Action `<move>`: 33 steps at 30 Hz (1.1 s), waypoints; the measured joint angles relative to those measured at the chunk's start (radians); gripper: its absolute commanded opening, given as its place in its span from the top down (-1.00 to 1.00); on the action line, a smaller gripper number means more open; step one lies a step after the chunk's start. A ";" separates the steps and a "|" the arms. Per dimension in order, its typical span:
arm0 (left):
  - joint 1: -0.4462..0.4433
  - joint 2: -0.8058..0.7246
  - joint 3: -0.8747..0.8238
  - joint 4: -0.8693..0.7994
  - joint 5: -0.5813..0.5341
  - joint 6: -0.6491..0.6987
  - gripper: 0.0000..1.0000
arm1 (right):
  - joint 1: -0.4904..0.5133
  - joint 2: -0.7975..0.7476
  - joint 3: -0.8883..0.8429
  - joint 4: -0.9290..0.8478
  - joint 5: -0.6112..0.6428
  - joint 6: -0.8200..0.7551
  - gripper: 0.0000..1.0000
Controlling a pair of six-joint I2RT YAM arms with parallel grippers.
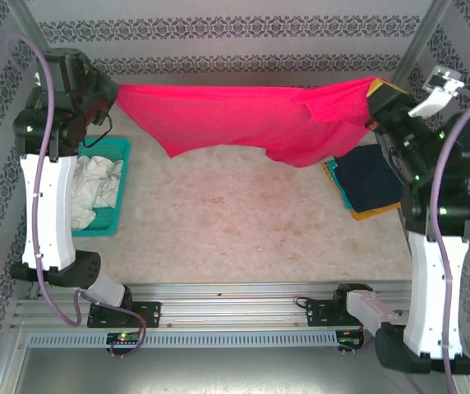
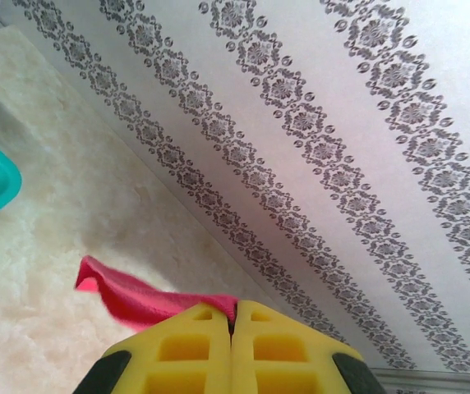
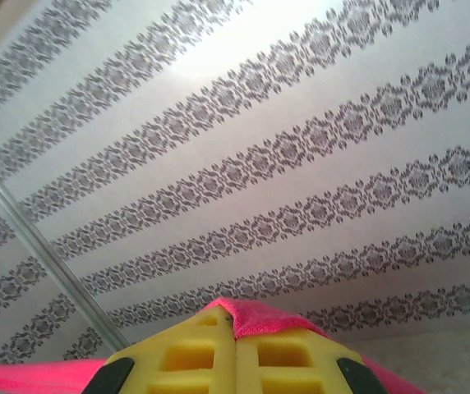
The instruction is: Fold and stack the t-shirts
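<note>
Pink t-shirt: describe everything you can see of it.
The pink t-shirt is bright crimson-pink soft cloth, plain. It hangs stretched wide across the far side of the table, held up at its ends: left gripper shut on one end, right gripper shut on the other. Its top edge runs nearly straight; the lower edge sags unevenly, deepest right of centre. A fold or sleeve bunches near the right end.

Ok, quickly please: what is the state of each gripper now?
Left gripper: shut on the pink t-shirt.
Right gripper: shut on the pink t-shirt too.
</note>
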 measured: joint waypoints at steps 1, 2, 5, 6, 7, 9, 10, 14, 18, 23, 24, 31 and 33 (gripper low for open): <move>0.000 -0.013 -0.005 -0.002 -0.002 0.005 1.00 | 0.000 -0.016 0.002 -0.008 0.001 -0.002 1.00; 0.000 -0.029 -0.011 -0.004 -0.003 0.008 1.00 | 0.000 -0.032 0.008 -0.021 0.003 -0.003 1.00; 0.000 -0.064 -0.025 -0.007 -0.008 0.016 1.00 | 0.000 -0.046 0.036 -0.049 0.004 -0.004 1.00; 0.000 -0.074 -0.030 -0.008 -0.010 0.019 1.00 | 0.000 -0.045 0.044 -0.058 0.004 -0.006 1.00; 0.000 -0.082 -0.036 -0.009 -0.011 0.023 1.00 | 0.000 -0.043 0.050 -0.064 0.004 -0.006 1.00; 0.000 -0.096 -0.051 -0.009 -0.011 0.031 1.00 | 0.000 -0.036 0.058 -0.073 0.004 -0.006 1.00; 0.000 -0.098 -0.058 -0.008 -0.011 0.033 1.00 | 0.000 -0.031 0.058 -0.074 0.004 -0.007 1.00; 0.000 -0.091 -0.103 0.005 -0.010 0.045 1.00 | 0.000 0.016 0.058 -0.067 0.004 -0.019 1.00; 0.000 -0.040 -0.141 0.049 -0.010 0.056 1.00 | 0.000 0.096 0.057 -0.029 0.008 -0.032 1.00; 0.005 0.086 -0.140 0.121 -0.003 0.059 1.00 | 0.019 0.235 0.058 0.028 0.026 -0.044 1.00; 0.008 0.124 -0.123 0.127 0.002 0.059 1.00 | 0.026 0.269 0.061 0.039 0.031 -0.048 1.00; 0.033 0.497 0.305 0.119 0.015 0.056 1.00 | 0.048 0.570 0.289 0.056 0.046 -0.051 1.00; 0.035 0.586 0.450 0.124 0.019 0.051 1.00 | 0.052 0.660 0.427 0.053 0.045 -0.050 1.00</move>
